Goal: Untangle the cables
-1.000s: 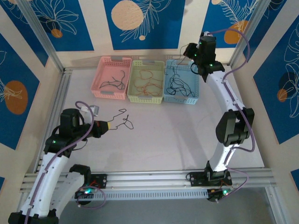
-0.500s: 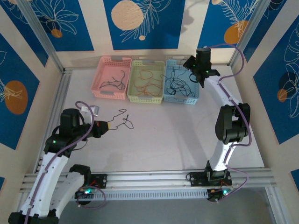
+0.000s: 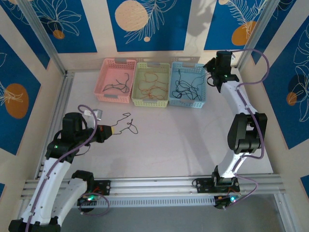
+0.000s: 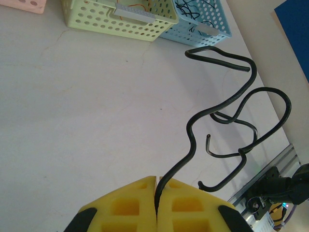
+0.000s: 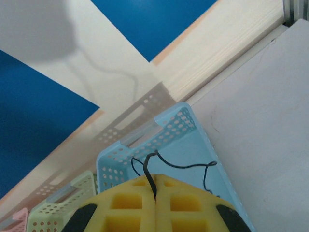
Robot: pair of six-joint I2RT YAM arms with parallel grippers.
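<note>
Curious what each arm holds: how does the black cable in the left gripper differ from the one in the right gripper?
The left cable, in the left gripper, is held up over the bare table; the right cable, in the right gripper, hangs over the blue basket. The left cable sprawls in wide curls; the right cable shows a small loop. Both are black, pinched between shut yellow fingers.
</note>
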